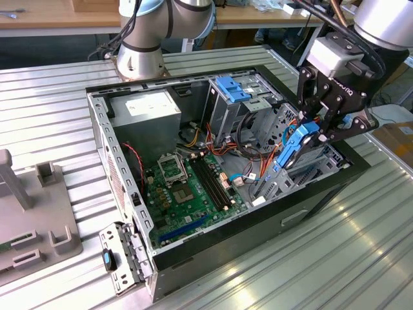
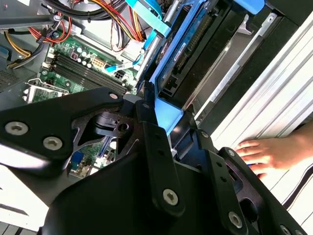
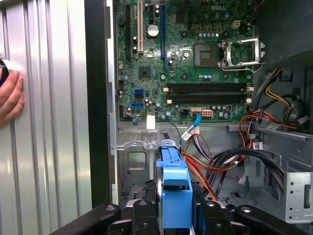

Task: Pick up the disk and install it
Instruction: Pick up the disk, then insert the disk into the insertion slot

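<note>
One gripper (image 1: pixel 316 132) is pinched on the disk (image 1: pixel 293 152), its fingers pressed against either side of the blue-railed drive. The disk hangs on edge, tilted, at the edge of the open computer case (image 1: pixel 258 226) on the exterior view's right, with its lower end down among the metal bay walls at that corner.

The step in hand looks like seating the drive in its bay. To do it well, the blue rails would need to line up square with the bay's guides, since a tilted entry is likely to jam. The descent should be slow and straight. A bundle of orange and red cables (image 3: pixel 210 166) lies just beside the bay and could snag the drive or be trapped under it. The motherboard (image 1: pixel 193 187) sits near enough that a sideways slip might strike it.

The case lies on its side on a ribbed metal table (image 1: pixel 361 258), whose grooves give a firm, flat base. A person's hand (image 2: pixel 269 152) rests on that table just beside the case wall, close to the arm. Wooden benches (image 1: pixel 58 16) stand behind the arm's base (image 1: pixel 139 58).
</note>
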Robot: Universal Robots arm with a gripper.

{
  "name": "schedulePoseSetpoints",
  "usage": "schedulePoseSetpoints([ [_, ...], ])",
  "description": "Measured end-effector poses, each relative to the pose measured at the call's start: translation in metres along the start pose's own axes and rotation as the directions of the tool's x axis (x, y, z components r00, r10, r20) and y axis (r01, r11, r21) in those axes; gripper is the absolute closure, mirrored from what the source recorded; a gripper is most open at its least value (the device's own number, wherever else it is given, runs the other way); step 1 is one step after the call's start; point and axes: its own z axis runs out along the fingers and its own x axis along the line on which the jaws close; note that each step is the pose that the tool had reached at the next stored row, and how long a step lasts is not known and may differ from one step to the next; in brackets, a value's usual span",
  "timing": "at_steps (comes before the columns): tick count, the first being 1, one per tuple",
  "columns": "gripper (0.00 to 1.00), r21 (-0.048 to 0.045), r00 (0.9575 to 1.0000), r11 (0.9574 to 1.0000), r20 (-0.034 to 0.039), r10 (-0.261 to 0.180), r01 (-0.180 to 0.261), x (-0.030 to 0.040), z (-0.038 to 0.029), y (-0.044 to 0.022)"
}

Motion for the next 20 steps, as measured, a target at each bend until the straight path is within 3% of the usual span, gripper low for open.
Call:
schedulePoseSetpoints([
  [9,0.63,0.0,1.0,1.0,-0.0003,0.0,0.0,0.0013,0.0108,0.0004],
  [20,0.63,0.0,1.0,1.0,-0.0002,0.0,0.0,0.0013,0.0112,0.0004],
])
